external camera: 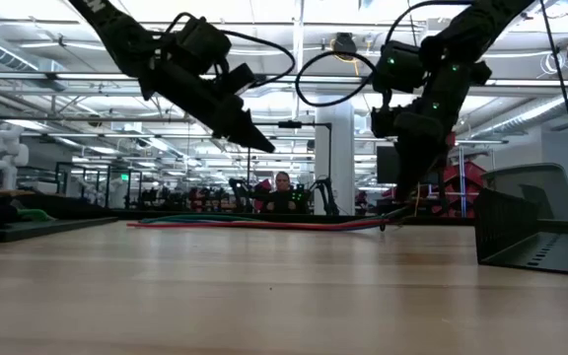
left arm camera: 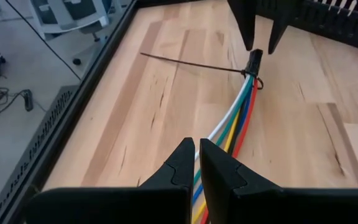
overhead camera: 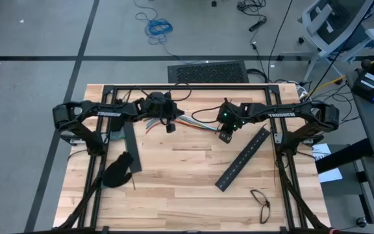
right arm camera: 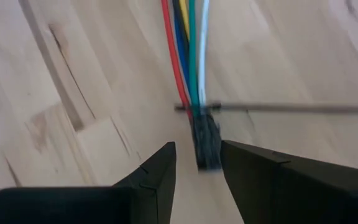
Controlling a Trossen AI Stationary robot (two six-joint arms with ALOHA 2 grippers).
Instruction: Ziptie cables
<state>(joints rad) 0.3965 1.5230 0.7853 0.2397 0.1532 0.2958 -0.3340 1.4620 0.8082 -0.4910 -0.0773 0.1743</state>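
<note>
The cables (left arm camera: 238,121), a flat bundle of red, blue, yellow, green and white wires, lie on the wooden tabletop (overhead camera: 174,175) between the two pincers. The left pincer (left arm camera: 197,163) hangs just above one stretch of the bundle with its fingers pressed together, and the wires run out from beneath its tips; the fingers appear to hold nothing, though the tips hide the wires right below them. At the far end of the bundle the right pincer (right arm camera: 197,163) stands over the dark end piece, its fingers parted narrowly on either side of it and not closed on it. A ziptie (left arm camera: 191,63) is looped around the wires just beside that end piece, directly in front of the right pincer's tips, and its thin tail (right arm camera: 291,108) lies straight across the tabletop to one side.
</note>
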